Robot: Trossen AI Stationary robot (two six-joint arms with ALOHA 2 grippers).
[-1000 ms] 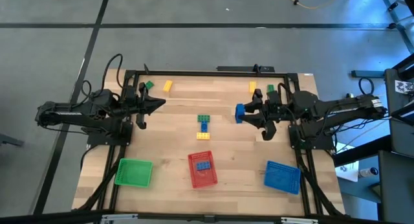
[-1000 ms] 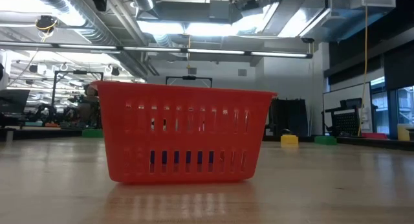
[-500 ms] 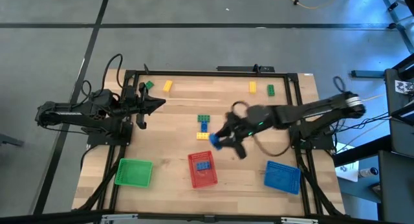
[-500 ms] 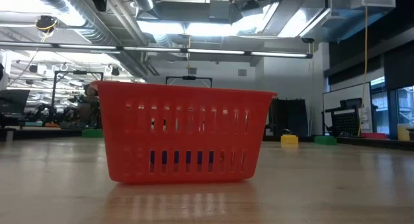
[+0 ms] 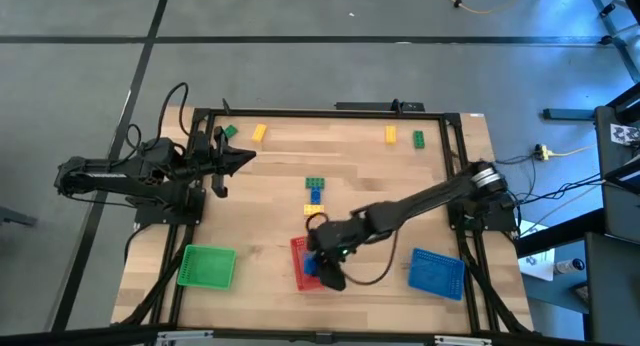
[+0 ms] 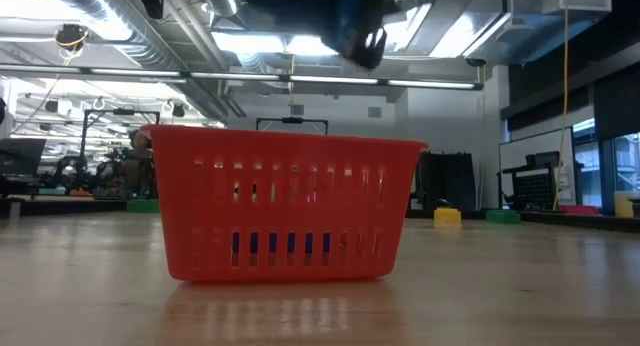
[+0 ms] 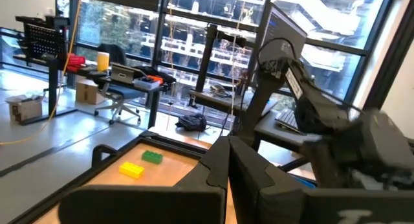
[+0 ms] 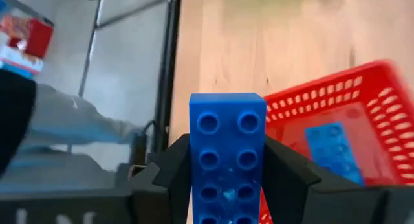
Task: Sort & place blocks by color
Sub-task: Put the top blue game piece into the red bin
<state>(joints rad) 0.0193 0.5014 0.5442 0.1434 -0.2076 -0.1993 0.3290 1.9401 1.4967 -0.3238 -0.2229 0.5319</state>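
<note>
My right gripper (image 5: 325,266) hangs over the red mesh tray (image 5: 298,248), shut on a blue studded block (image 8: 228,159). A second blue block (image 8: 330,149) lies inside that tray. In the low view the right gripper (image 6: 355,31) shows dark above the red tray (image 6: 285,206). On the table lie a green block (image 5: 229,132), a yellow block (image 5: 259,134), another yellow block (image 5: 390,135), another green block (image 5: 418,139), and a green, blue and yellow row (image 5: 315,195) at the centre. My left gripper (image 5: 243,158) waits shut near the far left. My right gripper pinches the blue block between its two fingers (image 8: 284,172), one on each long side (image 8: 194,166). The studded face is turned toward the wrist camera, and the block's end reaches out past the fingertips. The block is lifted clear, above the red tray's rim.
A green tray (image 5: 207,266) stands near the near left corner and a blue tray (image 5: 437,273) near the near right. A black frame (image 5: 320,112) borders the table. Bare wood lies between the centre row of blocks and the trays.
My right gripper has swung from the table's far right toward the near edge and to the left, carrying the blue block, and now hangs over the red tray. It has come into the top of the low view.
</note>
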